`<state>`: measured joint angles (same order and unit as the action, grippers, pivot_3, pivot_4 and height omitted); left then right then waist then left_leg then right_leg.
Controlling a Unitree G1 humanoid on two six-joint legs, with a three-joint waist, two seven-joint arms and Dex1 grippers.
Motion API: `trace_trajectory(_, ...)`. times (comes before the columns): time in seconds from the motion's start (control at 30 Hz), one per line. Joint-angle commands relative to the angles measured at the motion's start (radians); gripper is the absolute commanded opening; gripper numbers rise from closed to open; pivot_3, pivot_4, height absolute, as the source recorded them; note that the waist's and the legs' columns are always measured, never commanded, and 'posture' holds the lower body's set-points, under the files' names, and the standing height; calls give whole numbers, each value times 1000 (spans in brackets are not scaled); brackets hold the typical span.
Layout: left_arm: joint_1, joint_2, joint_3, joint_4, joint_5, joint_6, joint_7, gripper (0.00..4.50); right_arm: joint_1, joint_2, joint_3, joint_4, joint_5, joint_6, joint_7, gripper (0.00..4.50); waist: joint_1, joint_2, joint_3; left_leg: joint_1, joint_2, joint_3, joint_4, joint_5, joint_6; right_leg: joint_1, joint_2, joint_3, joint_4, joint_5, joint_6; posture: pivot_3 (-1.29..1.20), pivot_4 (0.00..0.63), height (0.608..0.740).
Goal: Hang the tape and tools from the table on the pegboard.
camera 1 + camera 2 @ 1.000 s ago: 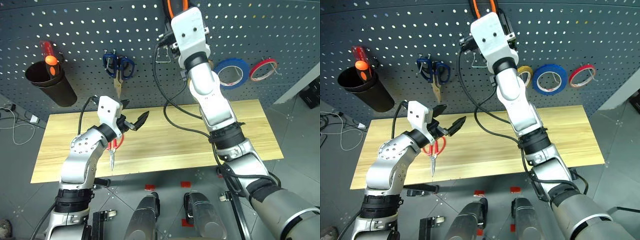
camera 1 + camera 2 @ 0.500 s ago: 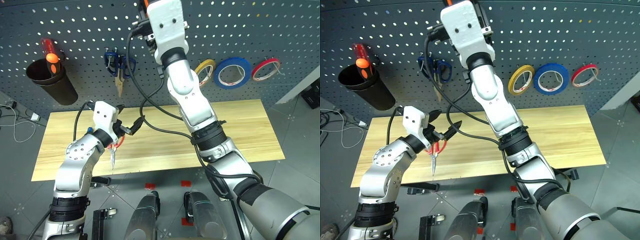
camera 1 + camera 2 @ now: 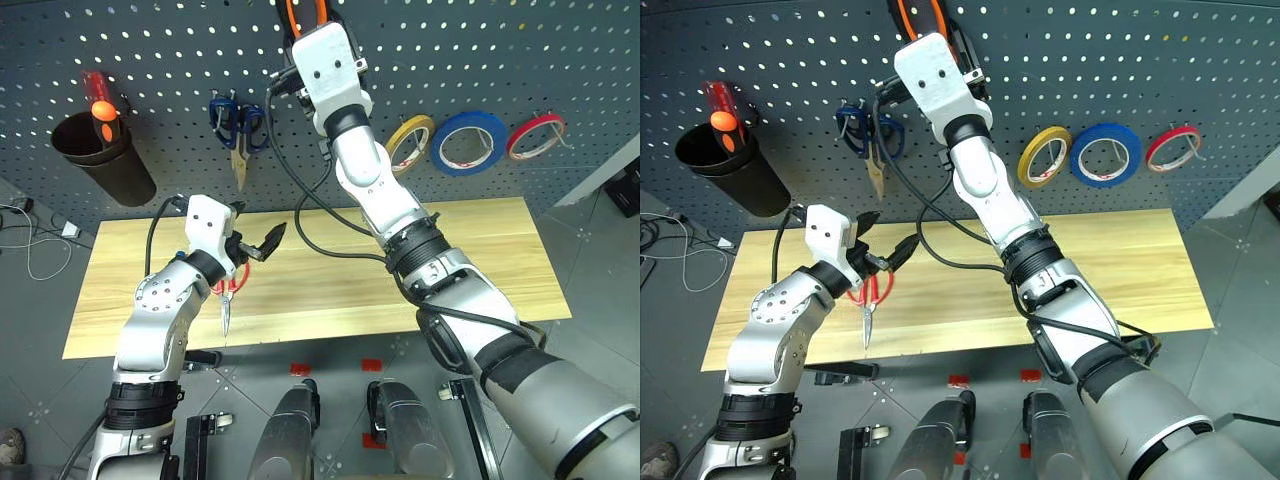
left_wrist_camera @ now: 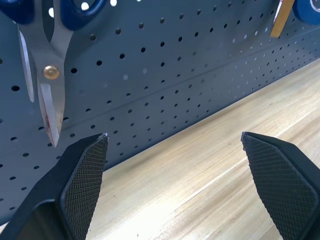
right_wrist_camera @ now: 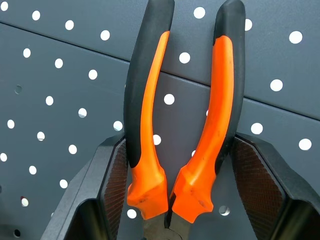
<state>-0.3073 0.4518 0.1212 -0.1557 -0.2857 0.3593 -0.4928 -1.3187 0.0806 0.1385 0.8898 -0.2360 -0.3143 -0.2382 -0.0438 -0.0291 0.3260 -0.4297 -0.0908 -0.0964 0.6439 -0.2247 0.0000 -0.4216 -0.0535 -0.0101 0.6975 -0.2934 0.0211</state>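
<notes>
My right gripper [image 5: 182, 165] is raised high against the dark grey pegboard [image 3: 150, 50], shut on the orange-and-black pliers [image 5: 185, 125], whose handles [image 3: 303, 12] stick up past it. My left gripper [image 3: 257, 228] hovers open over the left part of the wooden table [image 3: 462, 234], pointing at the pegboard with nothing between its fingers [image 4: 85, 170]. The red-handled scissors [image 3: 228, 295] lie on the table just below it, blades toward the front edge. The blue tape [image 3: 466, 143] hangs on the pegboard at the right.
Blue-handled scissors [image 3: 238, 125] hang on the pegboard just left of my right arm. A yellow roll [image 3: 410, 142] and a red roll [image 3: 532, 135] hang on either side of the blue tape. A black cup [image 3: 105, 160] holding a red-and-orange tool is mounted far left.
My right arm has carried the pliers to the left along the pegboard, closer to the blue-handled scissors. The left gripper has stayed open and still over the red scissors.
</notes>
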Motion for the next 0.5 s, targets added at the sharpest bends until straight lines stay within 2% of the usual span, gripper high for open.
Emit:
trace_trajectory(0.03, 2, 0, 7, -16, 1, -27, -3, 4500, -11, -18, -15, -22, -7, -39, -25, 2782, 4, 0, 0, 0, 0, 0, 0, 0, 0, 0, 0, 0, 0, 0, 0, 76, 375, 740)
trace_trajectory(0.37, 3, -3, 0, 4, 4, -33, -10, 4500, 197, -23, 20, -188, -55, 21, -13, 2782, 10, 0, 4, -1, 0, -1, -1, 1, 0, 0, 0, -1, -1, 0, -1, 52, 377, 740)
trace_trajectory(0.5, -6, -8, -11, 26, 18, -48, -6, 4500, 233, -6, -3, -229, -21, 110, 17, 2782, 10, 0, 5, -1, 0, -1, -1, 1, 0, 0, 0, -1, -1, 0, -1, 45, 372, 740)
